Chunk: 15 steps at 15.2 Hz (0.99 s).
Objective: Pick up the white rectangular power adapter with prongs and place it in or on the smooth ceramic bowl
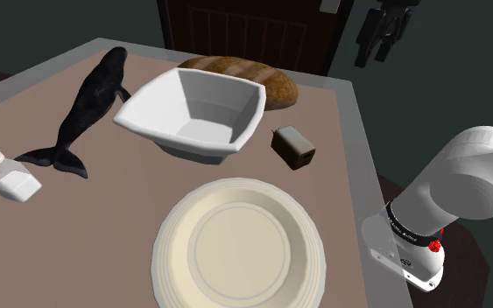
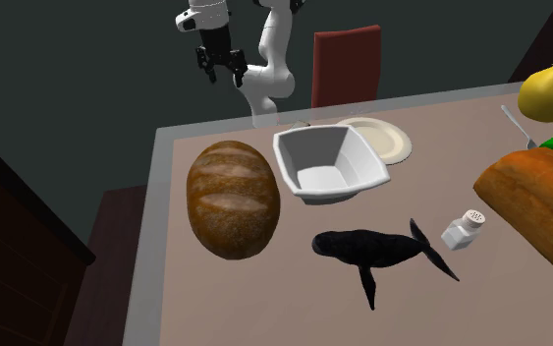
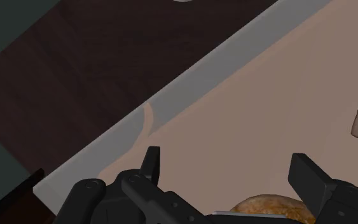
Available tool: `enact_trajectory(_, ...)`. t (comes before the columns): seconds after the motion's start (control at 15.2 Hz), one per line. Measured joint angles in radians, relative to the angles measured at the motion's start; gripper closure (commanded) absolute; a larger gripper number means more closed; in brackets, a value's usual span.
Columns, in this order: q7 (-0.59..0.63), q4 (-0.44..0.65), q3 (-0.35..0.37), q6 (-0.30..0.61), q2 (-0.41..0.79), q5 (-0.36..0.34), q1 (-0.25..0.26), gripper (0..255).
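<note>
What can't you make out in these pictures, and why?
Adapter: shoulder view, shaded dark, prongs not discernible; wrist view, the picture's edge cuts it off.
Plate: shoulder view, bottom edge cuts its near rim.
Loaf: shoulder view, the bowl hides its near side.
Orange object: second exterior view, right edge cuts it; identity unclear.

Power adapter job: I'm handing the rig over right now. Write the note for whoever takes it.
End effector: open, empty, raised near the edge of the table, not over the adapter.
Power adapter: lying on the table beside the white square bowl, not touching it, near the bread loaf.
Done: nothing yet; the bowl is empty.
Left: move over the adapter, grasp, lift, set it in the bowl.
</note>
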Motion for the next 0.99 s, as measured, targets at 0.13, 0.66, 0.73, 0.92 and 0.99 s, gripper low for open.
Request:
enact_trajectory(0.13, 0.012, -0.004, 0.011, 0.006, 0.000, 0.008, 0.003, 0)
enact_trajectory(0.66, 0.208, -0.079, 0.196, 0.123, 0.005, 0.131, 0.052, 0)
enact_trajectory(0.73, 0.234, -0.083, 0.222, 0.139, 0.010, 0.146, 0.059, 0)
enact_trajectory(0.92, 0.303, -0.091, 0.291, 0.190, 0.035, 0.184, 0.073, 0)
enact_trajectory(0.99, 0.331, -0.081, 0.319, 0.209, 0.058, 0.197, 0.077, 0)
